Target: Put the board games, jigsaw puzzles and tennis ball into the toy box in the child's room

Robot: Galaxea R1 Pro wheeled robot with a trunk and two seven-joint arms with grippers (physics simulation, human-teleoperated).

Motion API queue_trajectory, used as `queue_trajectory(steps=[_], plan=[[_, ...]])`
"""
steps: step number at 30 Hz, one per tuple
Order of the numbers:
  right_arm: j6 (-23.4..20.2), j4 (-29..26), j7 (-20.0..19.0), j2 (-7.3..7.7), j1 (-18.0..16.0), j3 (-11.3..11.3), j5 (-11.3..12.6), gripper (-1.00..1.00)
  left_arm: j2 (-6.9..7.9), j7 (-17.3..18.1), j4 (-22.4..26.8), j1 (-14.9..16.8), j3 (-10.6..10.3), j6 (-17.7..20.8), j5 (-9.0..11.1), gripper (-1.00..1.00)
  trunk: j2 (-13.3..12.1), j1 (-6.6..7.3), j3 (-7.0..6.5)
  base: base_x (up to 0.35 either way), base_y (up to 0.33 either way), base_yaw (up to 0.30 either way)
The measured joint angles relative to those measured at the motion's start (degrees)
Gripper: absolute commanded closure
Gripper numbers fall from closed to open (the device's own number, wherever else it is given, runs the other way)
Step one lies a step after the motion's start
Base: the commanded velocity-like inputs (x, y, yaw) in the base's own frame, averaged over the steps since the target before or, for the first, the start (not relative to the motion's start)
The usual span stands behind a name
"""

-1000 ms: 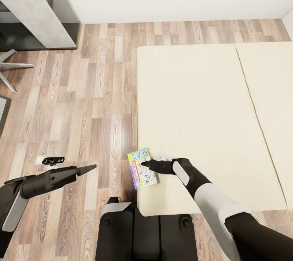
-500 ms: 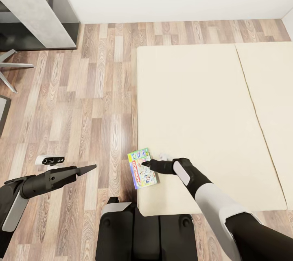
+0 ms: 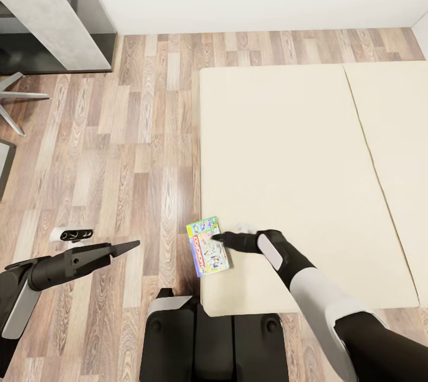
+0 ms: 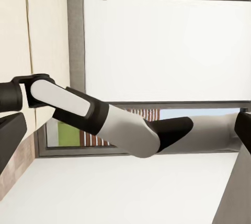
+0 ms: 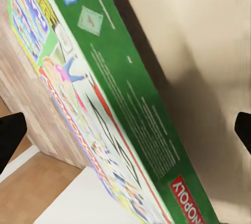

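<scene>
Jaws of our right gripper (image 3: 219, 238) stand apart, astride the board game (image 3: 207, 246), which overhangs the bed (image 3: 285, 150) at its near left edge. We judge it light, stiff and slick, best pinched across its thin overhanging side. Left gripper is empty.

The cream mattress of the bed (image 3: 297, 162) ran off the head view's right edge. The green-red printed board game box (image 5: 110, 103) was cropped by the right wrist view's edges, its small print too blurred to read there. The pale grey-topped table (image 3: 44, 13) was cut off at the upper left corner.
</scene>
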State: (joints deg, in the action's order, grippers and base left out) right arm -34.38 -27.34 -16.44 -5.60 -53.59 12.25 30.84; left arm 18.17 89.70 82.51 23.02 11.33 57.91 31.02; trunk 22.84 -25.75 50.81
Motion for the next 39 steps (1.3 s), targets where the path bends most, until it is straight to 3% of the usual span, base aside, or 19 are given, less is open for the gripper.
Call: queue_trajectory(steps=[10, 14, 16, 21, 25, 27, 34, 37, 39], plan=[[-2.44, -5.94, -2.52, 4.56, 1.68, 0.08, 0.53, -1.0, 0.0, 0.09, 0.0, 0.0, 0.01, -0.06, 0.02, -1.0, 0.0, 0.0, 0.0, 0.0, 0.0, 0.0], [-5.74, -14.04, -4.27, 5.85, 4.77, -0.05, 0.9, -1.0, 0.01, 0.09, 0.0, 0.0, 0.02, -0.06, 0.02, -1.0, 0.0, 0.0, 0.0, 0.0, 0.0, 0.0], [-8.25, -24.02, -5.0, 6.36, 9.35, -0.49, 0.94, -1.0, 0.05, 0.09, 0.0, 0.0, 0.08, -0.07, 0.03, -1.0, 0.01, 0.01, 0.0, 0.0, 0.0, 0.0], [-10.32, -39.58, -5.13, 6.65, 16.95, -2.48, 0.78, -1.0, 0.12, 0.09, 0.0, 0.0, 0.65, 0.0, 0.03, -1.0, 0.0, 0.01, 0.0, 0.0, 0.0, 0.0], [-10.67, -42.76, -5.28, 6.69, 19.34, -4.33, 0.86, -1.0, 0.26, 0.09, -0.04, -0.05, 0.96, 0.0, 0.09, -1.0, 0.0, 0.0, 0.0, 0.0, 0.0, 0.0], [-10.8, -43.64, -5.38, 6.7, 20.06, -5.49, 0.91, -1.0, 0.32, 0.09, -0.07, -0.1, 2.18, 0.04, 0.09, -1.0, 0.0, 0.0, 0.0, 0.0, 0.0, 0.0], [-10.75, -47.7, -5.47, 6.53, 23.56, -6.08, 0.96, -1.0, 0.44, 0.08, -0.55, -0.7, 5.82, 0.01, -0.16, -1.0, 0.0, 0.01, -0.06, 0.0, 0.0, 0.0], [-10.82, -51.39, -5.49, 6.57, 24.71, -6.12, 0.99, -1.0, 0.96, 0.08, -3.01, -0.98, 6.11, -0.68, -1.15, -1.0, 0.0, 0.0, -0.25, 0.0, 0.0, 0.0], [-10.84, -55.02, -5.5, 6.62, 27.49, -6.24, 0.95, -1.0, 1.79, 0.08, -6.73, -1.19, 6.25, -2.87, -2.7, -1.0, 0.0, 0.01, -0.42, 0.0, 0.0, 0.0]])
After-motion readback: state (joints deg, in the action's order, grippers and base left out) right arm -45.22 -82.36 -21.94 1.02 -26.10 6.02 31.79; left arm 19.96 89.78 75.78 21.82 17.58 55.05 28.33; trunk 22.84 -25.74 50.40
